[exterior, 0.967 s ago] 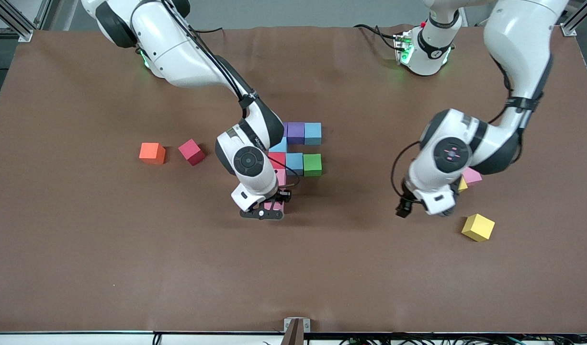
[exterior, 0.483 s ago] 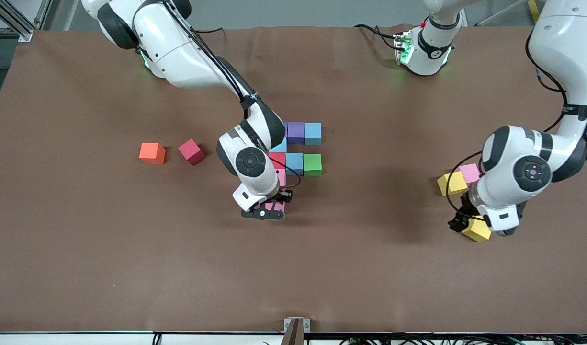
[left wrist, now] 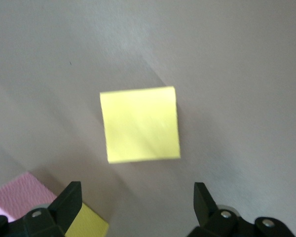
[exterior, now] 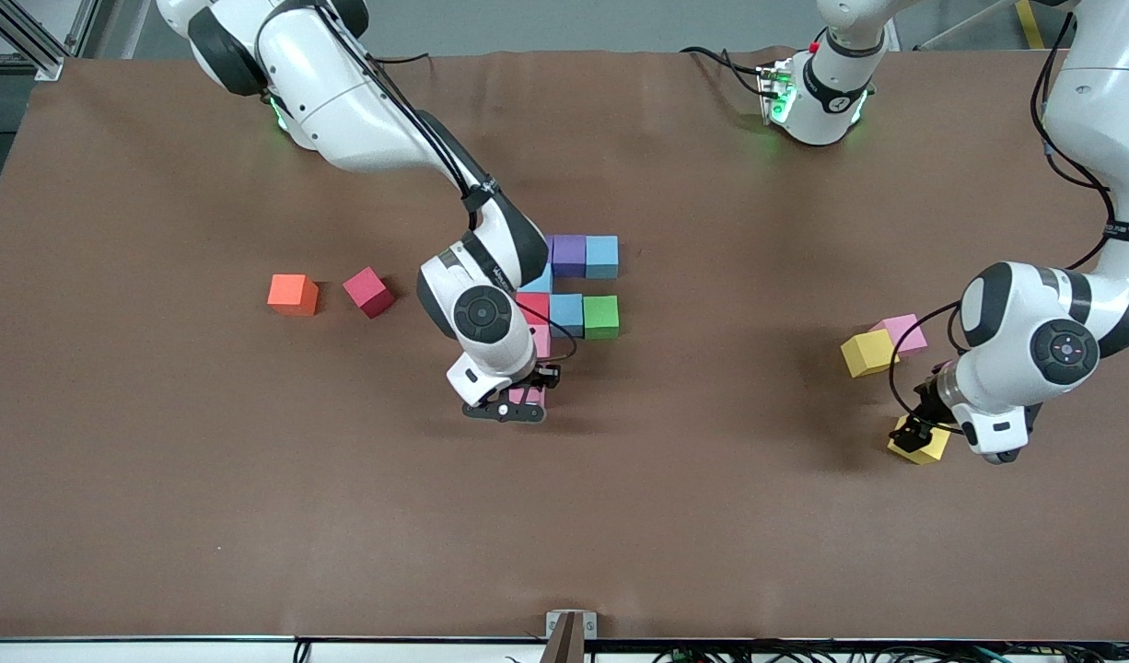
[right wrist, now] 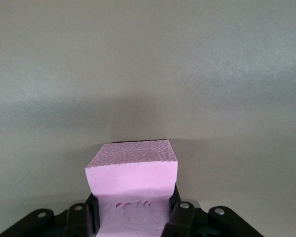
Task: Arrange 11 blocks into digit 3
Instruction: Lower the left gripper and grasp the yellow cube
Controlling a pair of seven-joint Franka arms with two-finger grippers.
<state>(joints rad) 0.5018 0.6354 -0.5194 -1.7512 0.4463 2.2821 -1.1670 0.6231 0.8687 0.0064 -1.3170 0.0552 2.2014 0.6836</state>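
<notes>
Left wrist view: yellow block lies between open left claw fingers.

Bare table around lone yellow cube; approach unobstructed.

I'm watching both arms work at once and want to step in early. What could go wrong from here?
1. The right gripper, shut on a pink block, works right beside the built figure; a skewed release might nudge those blocks.
2. The open left gripper over the yellow block sits close to another yellow block and might bump it.
</notes>
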